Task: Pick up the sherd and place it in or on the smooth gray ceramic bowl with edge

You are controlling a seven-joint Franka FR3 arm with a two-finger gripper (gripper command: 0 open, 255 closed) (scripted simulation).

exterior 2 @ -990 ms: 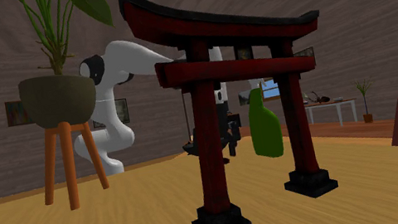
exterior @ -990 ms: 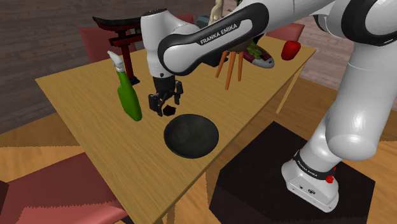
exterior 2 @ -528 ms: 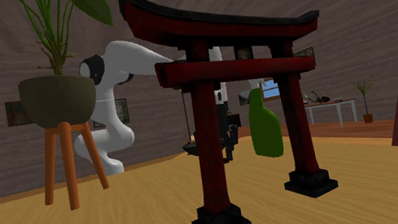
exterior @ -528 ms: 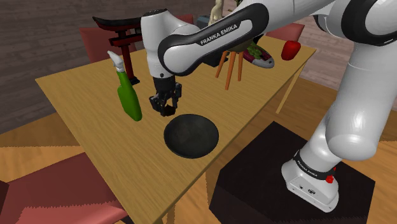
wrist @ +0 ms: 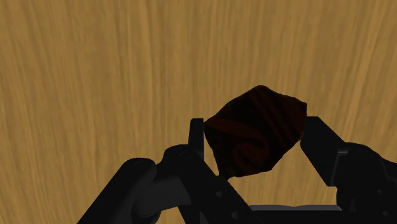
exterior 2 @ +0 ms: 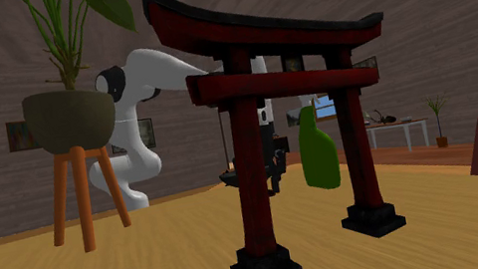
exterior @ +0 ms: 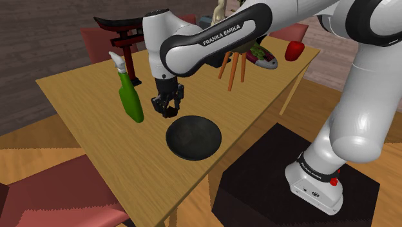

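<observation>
Looking down the wrist camera, I see the black gripper (exterior: 167, 107) pinching the dark reddish-brown sherd (wrist: 254, 135) between both fingers, low over the wooden table (exterior: 84, 122), just beside the dark round bowl (exterior: 194, 137) and near the green bottle (exterior: 131, 100).

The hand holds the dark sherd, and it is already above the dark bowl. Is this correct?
No. The hand does hold the sherd, but not above the bowl: in the shoulder view it is beside the bowl, toward the green bottle, and the wrist view shows the wooden table beneath it.
</observation>
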